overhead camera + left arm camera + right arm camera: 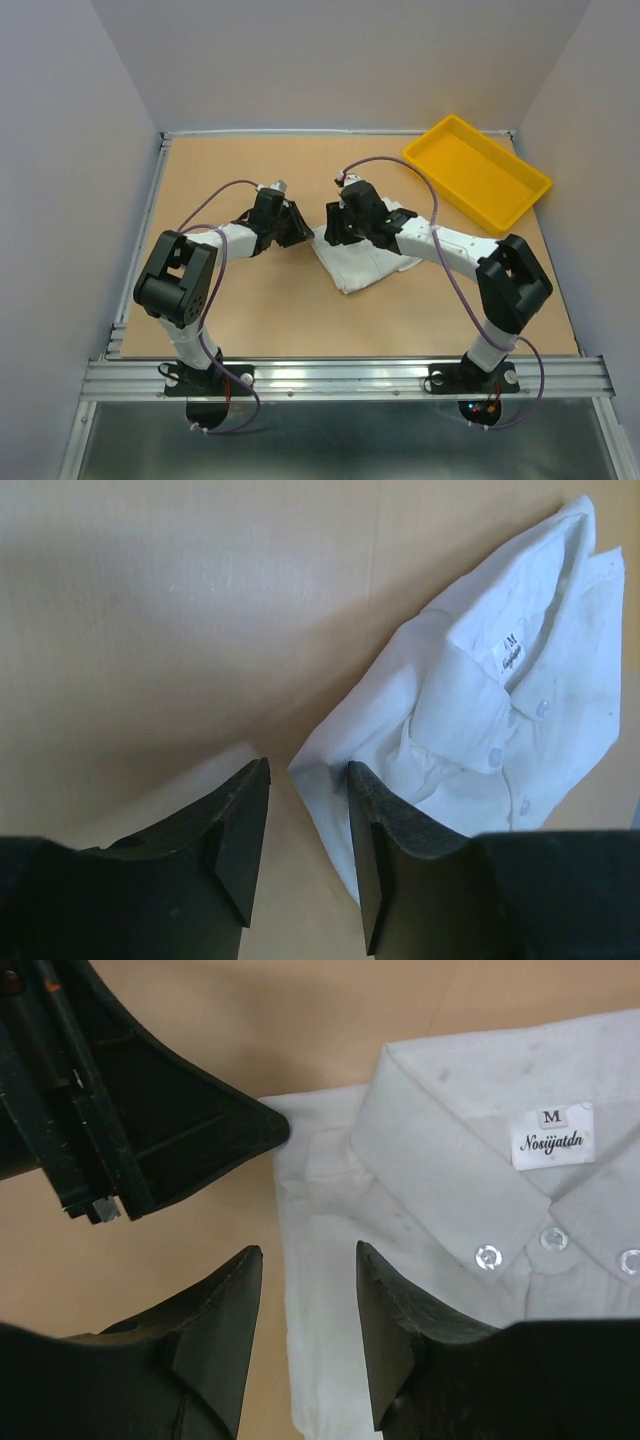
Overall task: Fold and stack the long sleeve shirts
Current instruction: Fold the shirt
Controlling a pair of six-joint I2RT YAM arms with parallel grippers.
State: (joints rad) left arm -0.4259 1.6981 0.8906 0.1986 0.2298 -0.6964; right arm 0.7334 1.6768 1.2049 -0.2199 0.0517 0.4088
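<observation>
White cotton, one long sleeve shirt [365,262], lay on the table [250,170] well apart from the yellow tray [478,172], on the side of the tray nearer the arm bases. It was already gathered into a compact packet with collar, label and top buttons facing up. The fold looked rough, though: the outline sat askew and one corner stuck out toward the arms. No second shirt showed anywhere, and nothing was stacked; no garment lay in the tray. I judged the folding largely done but untidy, with squaring-up and any stacking not yet carried out.

Both grippers met at the packet's edge farthest from the tray. The left gripper [308,780] stood part open, a clear gap between its fingers; the shirt's protruding corner reached into that gap, with bare table beside it, and nothing was pinched. The right gripper [308,1260] was likewise part open, straddling the shirt's side edge below the collar, its fingers not clamped on the cloth. Neither held anything.
</observation>
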